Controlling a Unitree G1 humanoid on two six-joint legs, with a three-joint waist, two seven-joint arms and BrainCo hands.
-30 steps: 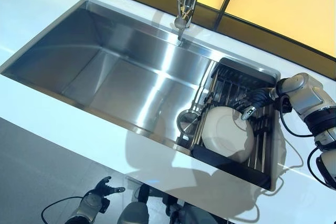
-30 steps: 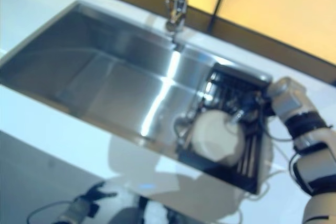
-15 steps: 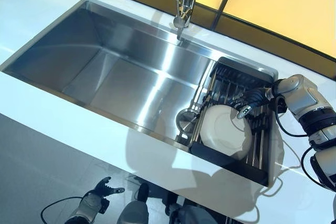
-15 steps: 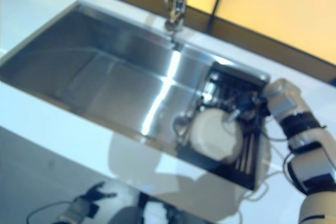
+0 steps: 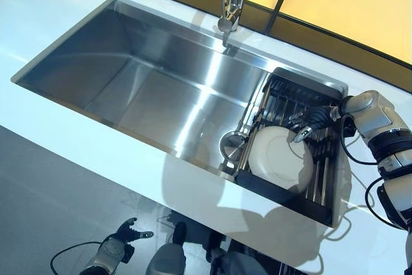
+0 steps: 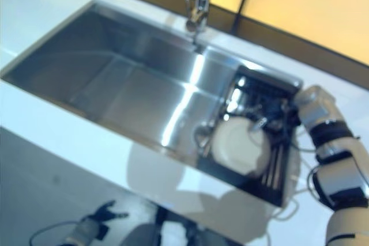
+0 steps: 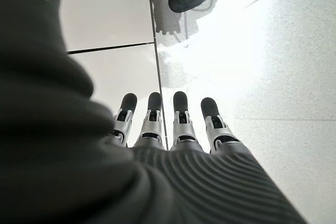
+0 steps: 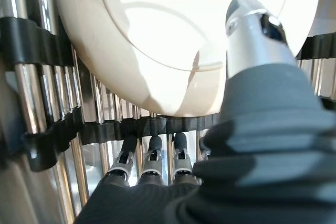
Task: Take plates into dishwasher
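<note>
A white plate lies tilted on the black dish rack at the right end of the sink. My right hand is at the plate's far rim. In the right wrist view its straight fingers lie on the rack's bars, tips under the edge of the plate, and its thumb stands just over the plate's face. The rim sits between thumb and fingers, unclamped. My left hand hangs low over the floor with its fingers straight and holds nothing.
The steel sink is deep, with a faucet at its back edge. A round metal strainer leans by the rack's left side. White counter runs along the front, and a dark ledge with yellow panels rises behind.
The whole view has shifted a little, so the camera moved. My right hand stays at the plate's far rim, and the plate has not left the rack.
</note>
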